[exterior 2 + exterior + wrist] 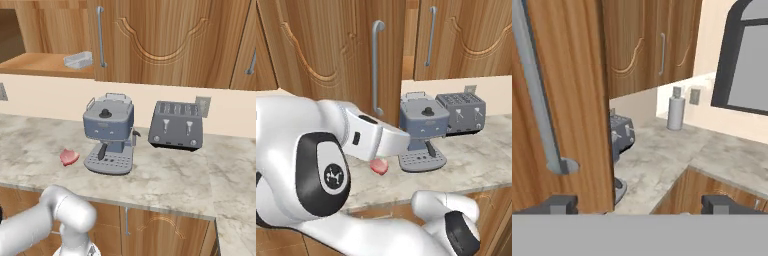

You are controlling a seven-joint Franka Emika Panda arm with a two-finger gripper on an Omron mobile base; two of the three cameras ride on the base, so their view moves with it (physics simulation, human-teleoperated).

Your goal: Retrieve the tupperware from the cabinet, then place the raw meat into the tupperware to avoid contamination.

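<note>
Gripper (639,204) jaws stand wide apart, holding nothing, the swung-open cabinet (567,100) door and its grey bar handle (537,95) close at ten o'clock. Tupperware (78,60) rests on the exposed shelf at eleven o'clock in the right base view. Raw meat (69,157) lies on the counter (170,175), at nine o'clock of the coffee machine (108,132); the arm partly hides it in the left base view. Toaster (177,125) stands at three o'clock.

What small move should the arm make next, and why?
Probably pull back from the cabinet door and reach for the tupperware on the open shelf. The end effector is open beside the bar handle, and the raw meat lies on the counter.
</note>
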